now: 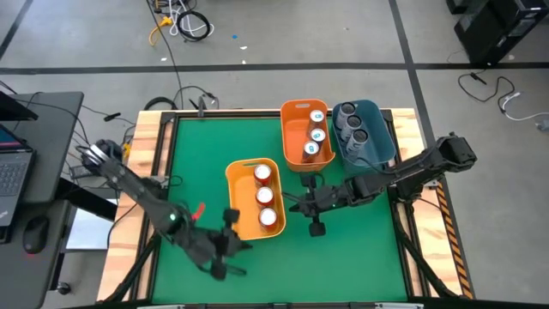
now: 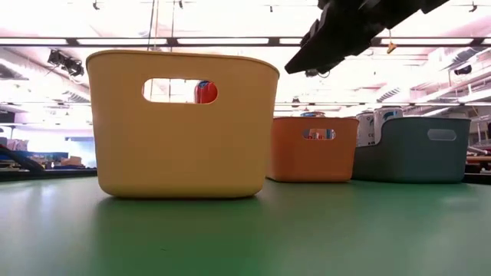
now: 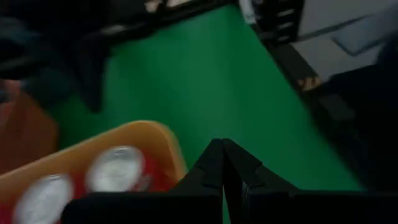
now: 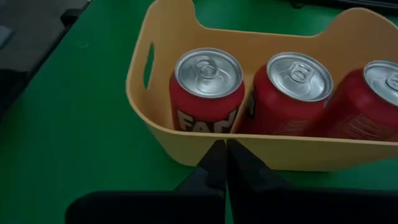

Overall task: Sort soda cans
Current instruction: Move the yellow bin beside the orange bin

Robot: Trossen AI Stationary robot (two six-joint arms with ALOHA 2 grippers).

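Pincers closed, empty: left pincer [image 1: 230,243], right pincer [image 1: 310,203] flank yellow bin [image 1: 241,210].

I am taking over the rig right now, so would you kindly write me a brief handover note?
Left gripper: jaws shut, empty, beside the yellow bin.
Right gripper: jaws shut, empty, on the yellow bin's other side.
Cans: three red cans in the yellow bin, three white-and-blue cans in the orange bin, three silver-grey cans in the blue bin.
Done: every can binned by colour.
Left: no loose cans visible on the table.
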